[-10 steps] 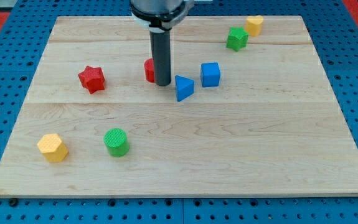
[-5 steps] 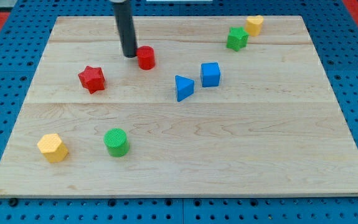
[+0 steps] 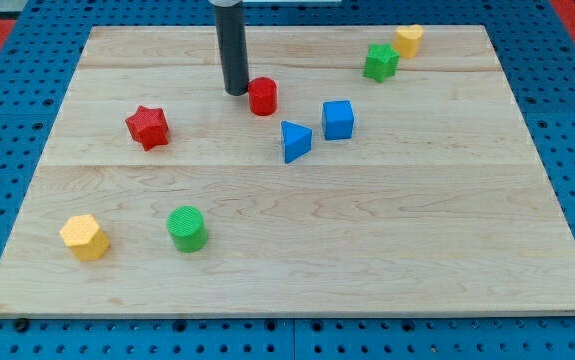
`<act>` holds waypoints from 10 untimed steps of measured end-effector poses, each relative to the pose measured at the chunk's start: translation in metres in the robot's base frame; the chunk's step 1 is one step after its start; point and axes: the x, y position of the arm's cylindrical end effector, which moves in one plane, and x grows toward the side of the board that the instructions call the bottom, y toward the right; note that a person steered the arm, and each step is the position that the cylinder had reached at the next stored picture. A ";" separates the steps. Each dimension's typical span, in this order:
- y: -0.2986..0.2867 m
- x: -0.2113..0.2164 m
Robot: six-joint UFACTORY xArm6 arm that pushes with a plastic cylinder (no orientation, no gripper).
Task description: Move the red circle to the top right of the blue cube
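Rod, dark and straight, comes down from the view's top; my tip (image 3: 236, 92) sits on the light wooden board (image 3: 367, 230), touching or just beside the left side of the red circle block (image 3: 262, 97). No gripper on this arm, nothing held. Red circle lies up-left of the blue cube (image 3: 338, 119), apart from it. Blue triangular block (image 3: 294, 140) just left of the cube. Red star block (image 3: 148, 127) further left. Green star-like block (image 3: 380, 62) and yellow block (image 3: 408, 40) touching at top right. Yellow hexagonal block (image 3: 85, 237), green cylinder (image 3: 186, 228) at bottom left.
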 end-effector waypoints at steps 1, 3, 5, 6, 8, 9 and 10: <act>-0.043 0.007; -0.004 0.014; 0.038 0.014; 0.045 0.012; 0.037 0.021; 0.039 0.021; 0.069 0.012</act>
